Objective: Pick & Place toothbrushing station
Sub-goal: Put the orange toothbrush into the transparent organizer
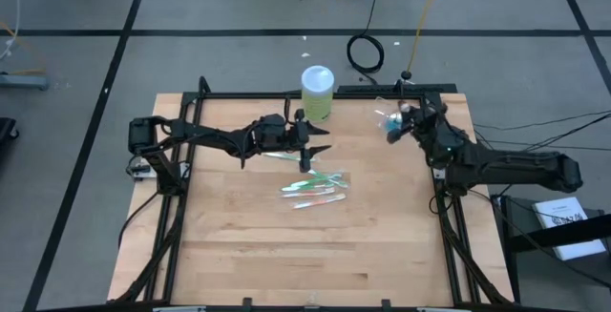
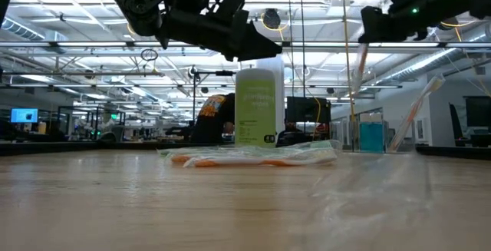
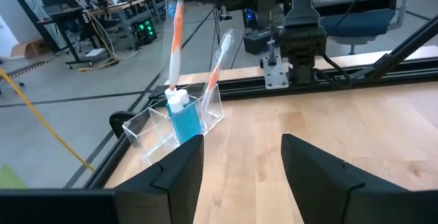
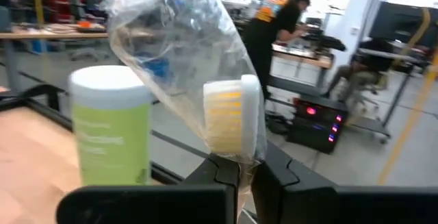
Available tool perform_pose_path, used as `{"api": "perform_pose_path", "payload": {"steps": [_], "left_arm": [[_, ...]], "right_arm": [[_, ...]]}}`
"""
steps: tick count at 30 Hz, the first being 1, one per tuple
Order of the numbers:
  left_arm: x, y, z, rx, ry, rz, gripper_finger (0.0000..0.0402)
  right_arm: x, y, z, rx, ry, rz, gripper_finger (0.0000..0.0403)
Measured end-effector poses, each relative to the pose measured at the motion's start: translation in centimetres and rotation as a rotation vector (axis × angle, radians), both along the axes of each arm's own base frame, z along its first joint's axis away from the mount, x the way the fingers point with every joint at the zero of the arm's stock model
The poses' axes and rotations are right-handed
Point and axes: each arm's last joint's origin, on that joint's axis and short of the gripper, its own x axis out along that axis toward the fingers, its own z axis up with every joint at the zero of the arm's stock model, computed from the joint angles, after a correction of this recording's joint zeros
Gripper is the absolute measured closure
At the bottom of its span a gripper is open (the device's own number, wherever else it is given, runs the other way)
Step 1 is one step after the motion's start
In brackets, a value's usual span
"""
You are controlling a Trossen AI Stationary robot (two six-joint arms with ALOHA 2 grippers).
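A clear plastic holder [image 3: 147, 131] stands at the table's far right [image 1: 385, 116]. It holds a teal white-capped tube [image 3: 181, 118], and a wrapped toothbrush [image 3: 217, 63] leans on its rim. My right gripper [image 1: 394, 126] is above the holder, shut on an orange-white toothbrush [image 3: 175, 39]. Several wrapped toothbrushes [image 1: 315, 190] lie flat at the table's middle. My left gripper [image 1: 317, 142] is open and empty, in the air between those brushes and the lime-green cylinder [image 1: 318, 93]. My right gripper pinches the toothbrush between its two fingers just under the bristle head [image 4: 233, 118], through its clear wrapper [image 4: 171, 39]. The fingers lie across the brush. The brush hangs almost upright below them [image 2: 359, 67]. Its lower end [image 3: 171, 85] is in the air above the holder.
The lime-green white-lidded cylinder [image 2: 255, 105] stands upright at the far middle edge. A black frame rail [image 1: 439, 197] runs along the table's edges. Bare wood lies toward the near edge [image 1: 305, 264]. People and benches [image 4: 274, 25] show in the room beyond.
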Motion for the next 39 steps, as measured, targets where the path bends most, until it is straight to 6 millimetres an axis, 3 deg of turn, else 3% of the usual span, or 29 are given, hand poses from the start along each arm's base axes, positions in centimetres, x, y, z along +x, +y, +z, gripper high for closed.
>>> {"api": "perform_pose_path", "payload": {"steps": [6, 11, 25, 39], "left_arm": [[0.0, 0.0, -0.3, -0.003, 0.027, 0.008, 0.0207], [-0.1, 0.1, -0.4, 0.008, 0.039, 0.015, 0.0205], [-0.1, 0.1, -0.4, 0.005, 0.040, 0.015, 0.0199], [-0.1, 0.1, -0.4, -0.001, 0.039, 0.016, 0.0199]], "right_arm": [[-2.0, 0.2, -0.3, 0.027, 0.033, -0.140, 0.0394], [-2.8, 0.3, -0.8, 0.075, 0.008, -0.146, 0.0394], [-3.5, -0.3, -4.4, 0.192, -0.003, -0.257, 0.0394], [-3.6, -0.7, -8.3, 0.262, -0.069, -0.250, 0.0392]]}}
